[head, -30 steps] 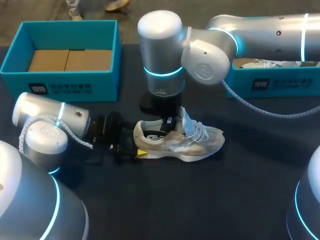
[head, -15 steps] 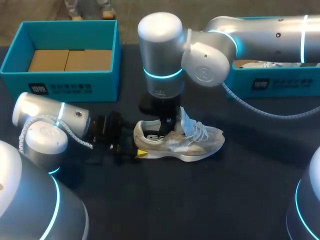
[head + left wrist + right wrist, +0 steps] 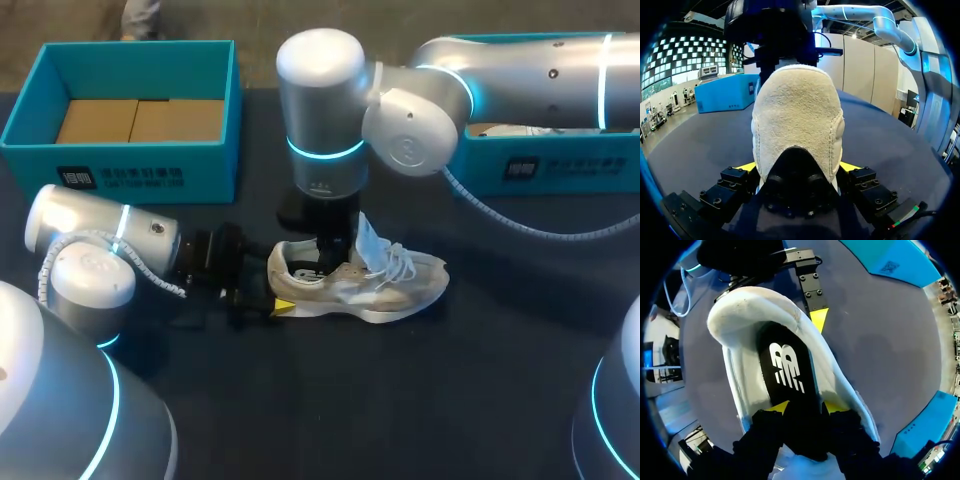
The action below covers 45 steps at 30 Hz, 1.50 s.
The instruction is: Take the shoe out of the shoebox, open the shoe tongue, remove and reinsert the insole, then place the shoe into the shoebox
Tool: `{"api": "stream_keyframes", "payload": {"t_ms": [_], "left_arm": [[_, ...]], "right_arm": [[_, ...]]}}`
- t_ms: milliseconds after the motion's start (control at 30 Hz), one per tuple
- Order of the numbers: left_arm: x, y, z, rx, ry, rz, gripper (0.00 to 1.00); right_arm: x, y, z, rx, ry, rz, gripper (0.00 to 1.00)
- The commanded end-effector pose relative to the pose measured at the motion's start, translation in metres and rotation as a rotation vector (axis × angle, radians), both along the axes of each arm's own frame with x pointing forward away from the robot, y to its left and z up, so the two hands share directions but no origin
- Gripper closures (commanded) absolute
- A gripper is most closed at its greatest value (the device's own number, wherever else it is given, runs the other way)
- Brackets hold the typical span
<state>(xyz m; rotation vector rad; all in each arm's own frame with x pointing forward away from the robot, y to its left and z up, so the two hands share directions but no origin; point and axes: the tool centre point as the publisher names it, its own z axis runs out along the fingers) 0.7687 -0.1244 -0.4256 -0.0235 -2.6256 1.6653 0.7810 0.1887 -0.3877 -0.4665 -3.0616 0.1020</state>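
Note:
A pale beige sneaker (image 3: pixel 365 282) stands on its sole on the dark table, tongue (image 3: pixel 368 238) pulled up. My left gripper (image 3: pixel 275 290) lies low at its heel (image 3: pixel 797 120), one yellow tip (image 3: pixel 747 166) pressed to each side, shut on the shoe. My right gripper (image 3: pixel 325 262) comes straight down into the shoe's mouth. In the right wrist view its tips (image 3: pixel 805 407) stand apart over the black insole (image 3: pixel 787 370), which lies flat inside the shoe (image 3: pixel 740 315). One of the left gripper's fingers (image 3: pixel 817 320) shows beside the heel.
A teal shoebox (image 3: pixel 140 165) with a bare cardboard floor stands at the back left. A second teal box (image 3: pixel 550 168) at the back right holds something white, partly hidden by my right arm. Dark tabletop (image 3: pixel 400 400) stretches in front of the shoe.
My right gripper's fingers have spread apart inside the shoe. The shoe and my left arm have stayed where they were.

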Motion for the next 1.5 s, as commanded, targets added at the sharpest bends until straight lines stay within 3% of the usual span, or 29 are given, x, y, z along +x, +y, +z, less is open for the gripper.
{"api": "stream_keyframes", "payload": {"t_ms": [33, 333, 467, 567, 600, 833, 1133, 1500], "left_arm": [[0.000, 0.001, -0.001, 0.000, 0.000, 0.000, 1.00], [0.000, 0.001, -0.001, 0.000, 0.000, 0.000, 1.00], [0.000, 0.001, -0.001, 0.000, 0.000, 0.000, 1.00], [0.000, 0.001, -0.001, 0.000, 0.000, 0.000, 1.00], [0.000, 0.001, -0.001, 0.000, 0.000, 0.000, 1.00], [0.000, 0.001, -0.001, 0.000, 0.000, 0.000, 1.00], [0.000, 0.001, -0.001, 0.000, 0.000, 0.000, 1.00], [0.000, 0.001, -0.001, 0.000, 0.000, 0.000, 1.00]], "right_arm": [[0.004, 0.002, -0.011, 0.005, 0.016, 0.007, 0.58], [-0.004, 0.006, -0.028, 0.029, 0.072, 0.019, 0.58], [-0.011, 0.007, -0.034, 0.035, 0.091, 0.015, 0.65], [-0.015, 0.008, -0.035, 0.036, 0.101, 0.008, 0.97], [-0.015, 0.009, -0.035, 0.036, 0.104, 0.006, 1.00], [-0.022, 0.004, -0.032, 0.035, 0.117, -0.020, 1.00], [-0.025, -0.019, -0.001, 0.023, 0.066, -0.066, 1.00], [-0.014, -0.034, 0.029, 0.074, -0.024, -0.092, 1.00]]}}
